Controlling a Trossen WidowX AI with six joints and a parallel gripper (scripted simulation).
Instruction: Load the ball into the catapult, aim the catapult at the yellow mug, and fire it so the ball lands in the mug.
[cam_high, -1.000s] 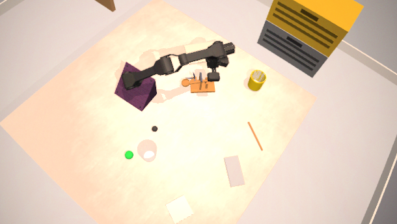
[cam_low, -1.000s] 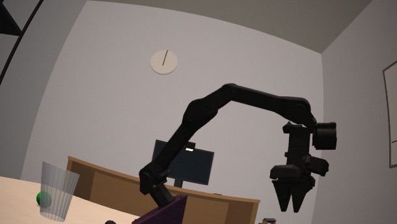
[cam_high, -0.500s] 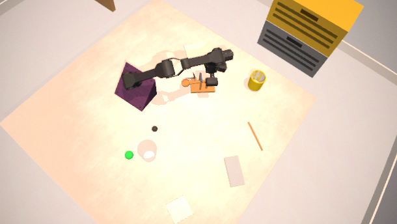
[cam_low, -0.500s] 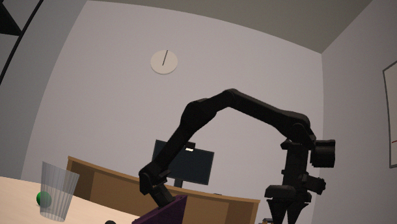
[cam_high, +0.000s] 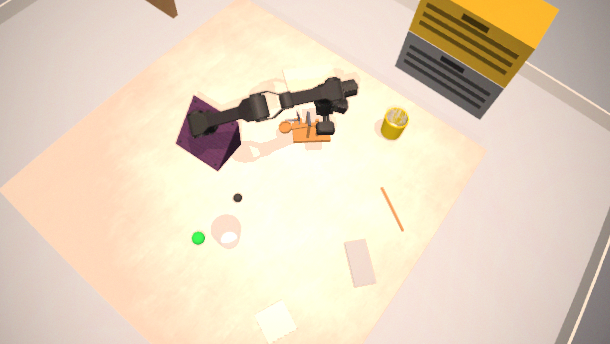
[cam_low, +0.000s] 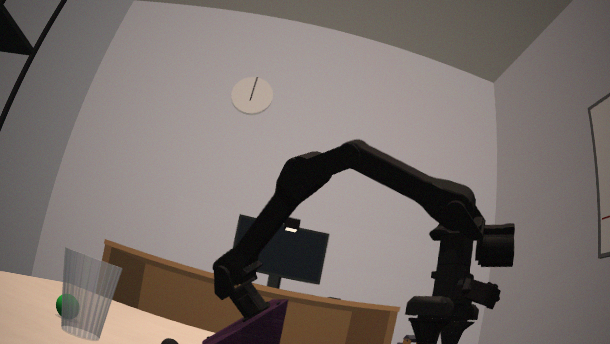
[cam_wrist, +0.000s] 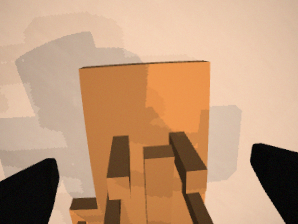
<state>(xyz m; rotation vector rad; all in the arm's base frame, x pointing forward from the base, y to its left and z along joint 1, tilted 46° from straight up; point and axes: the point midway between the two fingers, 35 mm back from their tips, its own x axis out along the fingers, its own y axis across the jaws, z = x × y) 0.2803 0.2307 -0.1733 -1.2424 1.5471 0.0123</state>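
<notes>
The orange catapult (cam_high: 300, 136) (cam_wrist: 115, 102) lies on the table, its round cup end toward the purple block and its other end toward the yellow mug. The yellow mug (cam_high: 393, 128) stands upright to the catapult's right in the top view. My gripper (cam_high: 325, 126) (cam_wrist: 157, 161) is open and empty, pointing down over the catapult's mug-side end, its fingers on either side of the base in the wrist view. A green ball (cam_high: 198, 238) (cam_low: 60, 305) and a smaller black ball (cam_high: 237, 197) lie on the table. No separate ball can be made out in the catapult's cup.
A clear ribbed cup (cam_high: 226, 231) (cam_low: 90, 297) stands beside the green ball. The arm's base is on a purple block (cam_high: 216, 156). An orange stick (cam_high: 392, 210), a grey pad (cam_high: 360, 263) and a white square (cam_high: 276, 321) lie on the table. A cabinet (cam_high: 450, 65) stands beyond its edge.
</notes>
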